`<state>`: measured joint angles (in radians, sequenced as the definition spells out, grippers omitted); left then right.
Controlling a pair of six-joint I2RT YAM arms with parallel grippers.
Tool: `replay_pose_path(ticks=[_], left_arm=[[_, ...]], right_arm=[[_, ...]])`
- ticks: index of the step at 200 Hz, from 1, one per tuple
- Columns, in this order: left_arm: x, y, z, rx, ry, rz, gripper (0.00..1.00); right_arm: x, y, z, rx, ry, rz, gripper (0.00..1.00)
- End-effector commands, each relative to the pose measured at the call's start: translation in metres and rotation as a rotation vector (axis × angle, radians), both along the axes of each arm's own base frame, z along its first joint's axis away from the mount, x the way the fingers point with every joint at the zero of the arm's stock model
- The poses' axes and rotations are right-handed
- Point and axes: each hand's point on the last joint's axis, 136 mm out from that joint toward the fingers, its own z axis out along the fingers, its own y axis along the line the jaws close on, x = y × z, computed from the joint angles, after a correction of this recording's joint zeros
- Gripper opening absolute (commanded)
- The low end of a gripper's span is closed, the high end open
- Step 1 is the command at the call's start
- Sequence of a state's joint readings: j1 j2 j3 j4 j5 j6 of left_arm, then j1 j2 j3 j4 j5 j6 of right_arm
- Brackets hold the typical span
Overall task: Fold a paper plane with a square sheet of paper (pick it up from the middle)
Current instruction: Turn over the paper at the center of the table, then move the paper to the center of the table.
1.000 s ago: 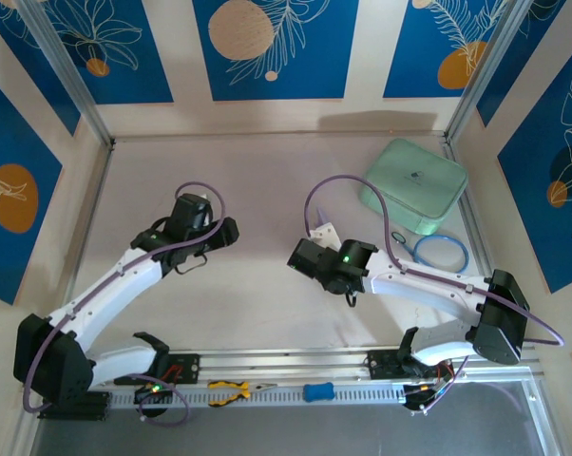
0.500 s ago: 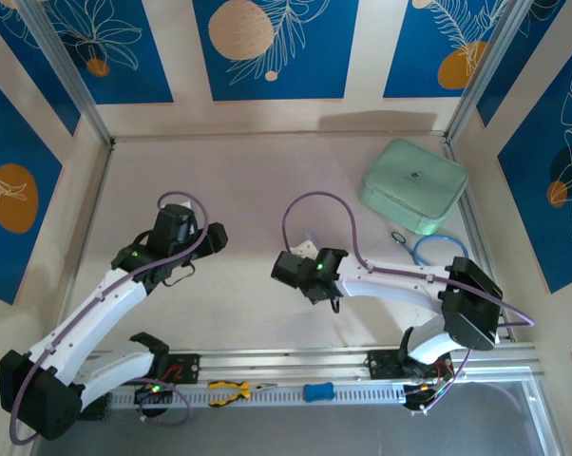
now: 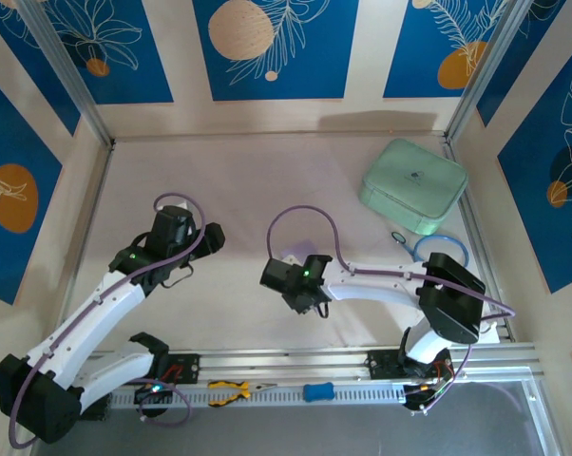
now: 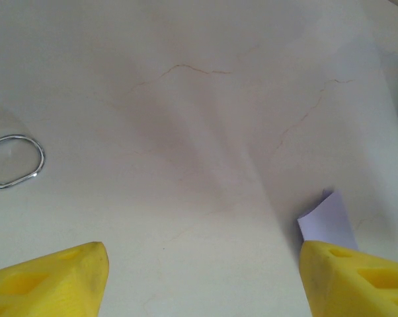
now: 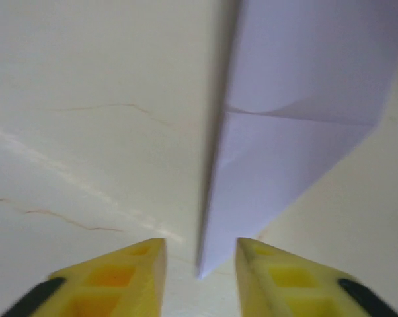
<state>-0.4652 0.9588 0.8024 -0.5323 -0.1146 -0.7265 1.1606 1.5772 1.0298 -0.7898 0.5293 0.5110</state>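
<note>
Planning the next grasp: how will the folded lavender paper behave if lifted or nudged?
Thin and probably very light, the folded paper likely slides on the smooth table at a nudge. Its visible creases and doubled layers should make it stiffer than a flat sheet, yet a hard pinch could crumple it.

The left arm extends forward, well left of the mint-green case (image 3: 414,185). The left gripper (image 4: 202,256) faces down, jaws wide apart. The right arm reaches leftward from its elbow on the near side of the case. The right gripper (image 5: 200,246) has its jaws narrowly parted.
</note>
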Motion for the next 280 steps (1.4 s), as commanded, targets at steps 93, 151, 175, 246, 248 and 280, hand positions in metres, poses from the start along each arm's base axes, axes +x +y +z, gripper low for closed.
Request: replay_pose_path(ticks=[93,151,175,246,248,280], left_arm=[[0.005,-0.049,-0.024,-0.168,0.096,-0.179,0.69],[0.009,-0.074,-0.038,-0.265,0.173,-0.242,0.63],[0.007,-0.076,-0.045,-0.268,0.193,-0.245,0.63],[0.005,-0.079,-0.057,-0.286,0.225,-0.252,0.63],[0.005,-0.08,-0.057,-0.287,0.226,-0.253,0.63],[0.004,-0.081,-0.06,-0.295,0.237,-0.258,0.63]], right_arm=[[0.056,-0.019,0.034,0.85,0.297,-0.381,0.22],[0.059,-0.01,-0.006,0.793,0.424,-0.425,0.2],[0.047,-0.017,-0.027,0.746,0.474,-0.47,0.2],[-0.019,-0.05,-0.065,0.57,0.559,-0.643,0.19],[-0.02,-0.05,-0.065,0.568,0.558,-0.645,0.19],[-0.039,-0.055,-0.064,0.559,0.548,-0.688,0.19]])
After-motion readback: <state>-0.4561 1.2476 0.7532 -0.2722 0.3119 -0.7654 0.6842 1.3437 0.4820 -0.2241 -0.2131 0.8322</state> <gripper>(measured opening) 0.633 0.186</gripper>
